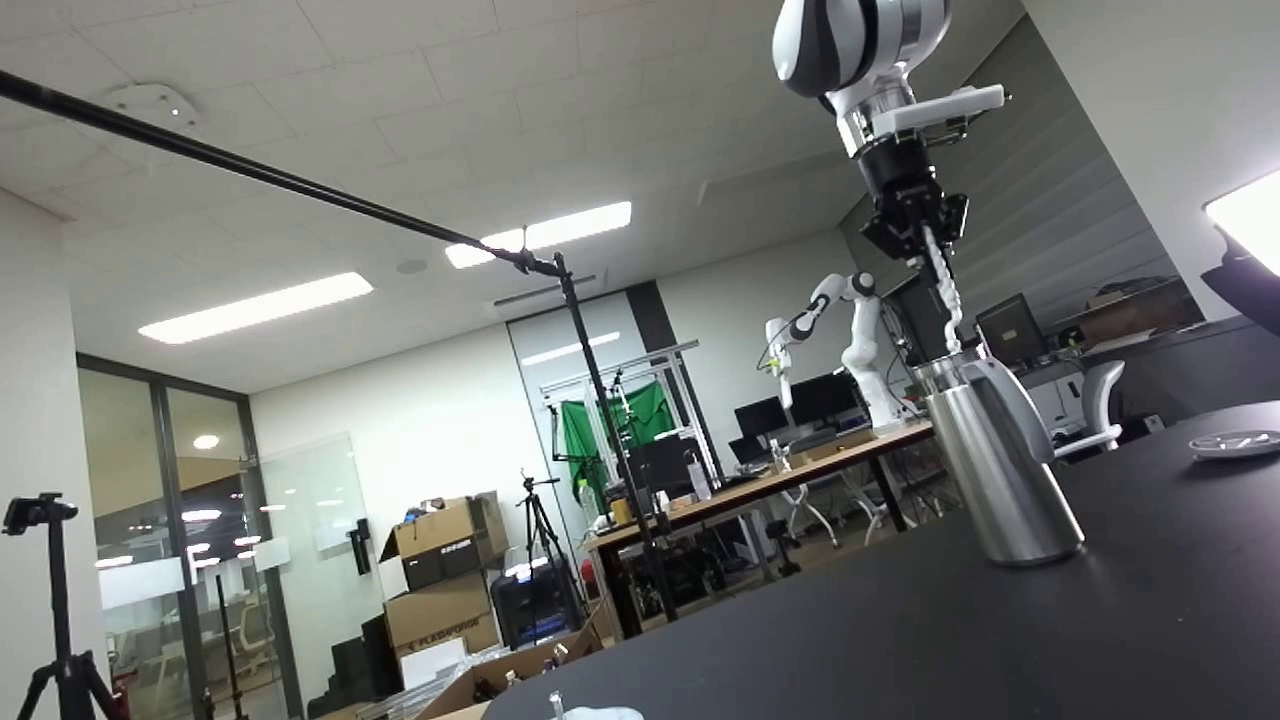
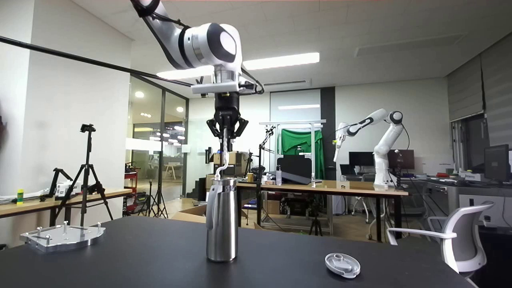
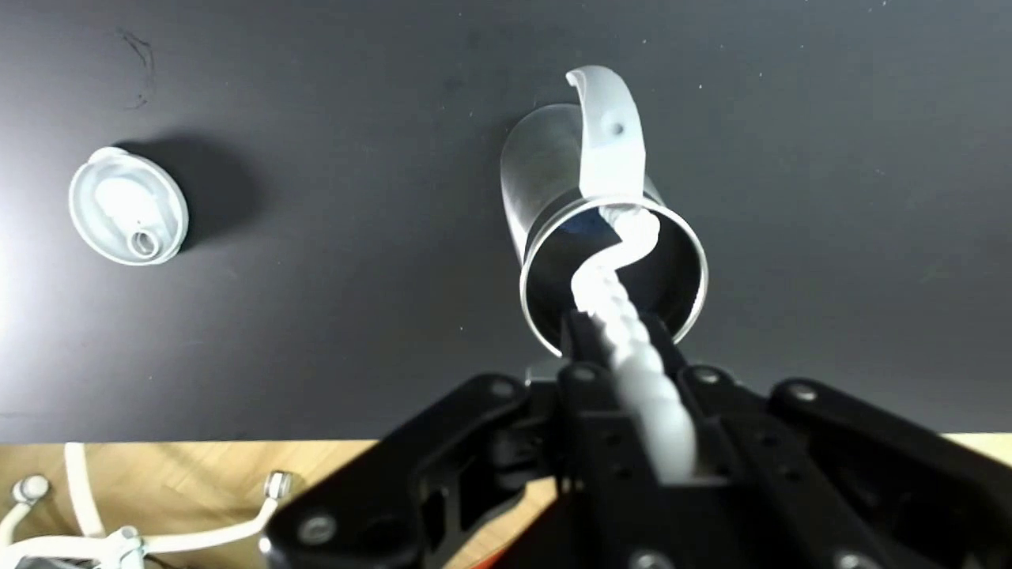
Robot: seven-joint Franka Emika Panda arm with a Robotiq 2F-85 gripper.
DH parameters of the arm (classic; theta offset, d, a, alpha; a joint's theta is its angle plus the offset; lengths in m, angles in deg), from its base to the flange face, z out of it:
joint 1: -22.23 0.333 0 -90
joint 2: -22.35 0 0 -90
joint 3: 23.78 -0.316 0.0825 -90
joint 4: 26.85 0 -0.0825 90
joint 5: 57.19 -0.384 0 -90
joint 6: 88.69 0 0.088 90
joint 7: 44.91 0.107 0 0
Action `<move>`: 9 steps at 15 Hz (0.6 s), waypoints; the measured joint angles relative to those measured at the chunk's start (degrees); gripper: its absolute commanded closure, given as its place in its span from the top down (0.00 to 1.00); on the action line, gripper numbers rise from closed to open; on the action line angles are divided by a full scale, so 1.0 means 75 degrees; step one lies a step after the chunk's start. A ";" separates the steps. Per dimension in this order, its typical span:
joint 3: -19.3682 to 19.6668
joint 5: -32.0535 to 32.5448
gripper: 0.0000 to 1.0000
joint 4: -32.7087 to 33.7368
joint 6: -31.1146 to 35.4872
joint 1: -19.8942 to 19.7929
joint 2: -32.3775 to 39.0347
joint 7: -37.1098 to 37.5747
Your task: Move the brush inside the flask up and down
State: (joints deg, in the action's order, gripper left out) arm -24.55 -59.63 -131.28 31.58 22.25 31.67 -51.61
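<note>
Reaching apparently into 1 flask [image 2: 226, 226], 1 brush [image 3: 627, 332] is clamped in 1 gripper [image 2: 226, 144].

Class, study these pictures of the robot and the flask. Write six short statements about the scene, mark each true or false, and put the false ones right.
1. The gripper holds the brush. True.
2. The flask stands upright on the table. True.
3. The flask is closed. False: it is open, and the lid lies apart from it on the table.
4. The brush is straight all along. False: it bends just above the flask.
5. In the wrist view, the lid is left of the flask. True.
6. The flask has no handle. False: a pale handle runs down its side.
</note>
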 measured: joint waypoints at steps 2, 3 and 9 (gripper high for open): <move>-0.0001 -0.0001 0.04 -0.0001 -0.0036 -0.0007 0.0226 -0.0039; -0.0002 -0.0001 0.04 -0.0001 -0.0069 -0.0007 0.0297 -0.0047; -0.0032 0.0033 0.04 0.0148 -0.0174 0.0002 -0.0193 -0.0343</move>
State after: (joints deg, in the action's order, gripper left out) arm -24.79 -59.38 -130.17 30.28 22.27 30.22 -54.19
